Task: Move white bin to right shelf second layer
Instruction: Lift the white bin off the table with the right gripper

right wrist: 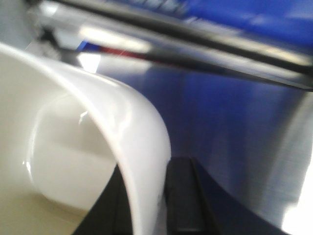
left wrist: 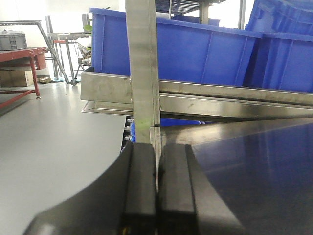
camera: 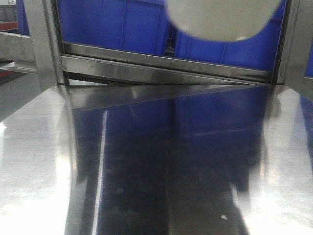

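The left gripper point(left wrist: 157, 161) is matte black. Its two blocky, flat-topped fingers point(left wrist: 139, 186) have squared edges, each a thick slab with a faint step along its length. They rise from a broad black housing whose outer edge sweeps away in a smooth curve. The right gripper point(right wrist: 149, 196) shows the same black finish, though blur leaves only dark wedge shapes; its fingers point(right wrist: 183, 196) seem smooth-faced and slightly glossy.

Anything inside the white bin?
Nothing visible. The right wrist view shows the white bin with bare cream walls and part of its floor. The right gripper pinches its wall, and the rest of the floor is out of frame.
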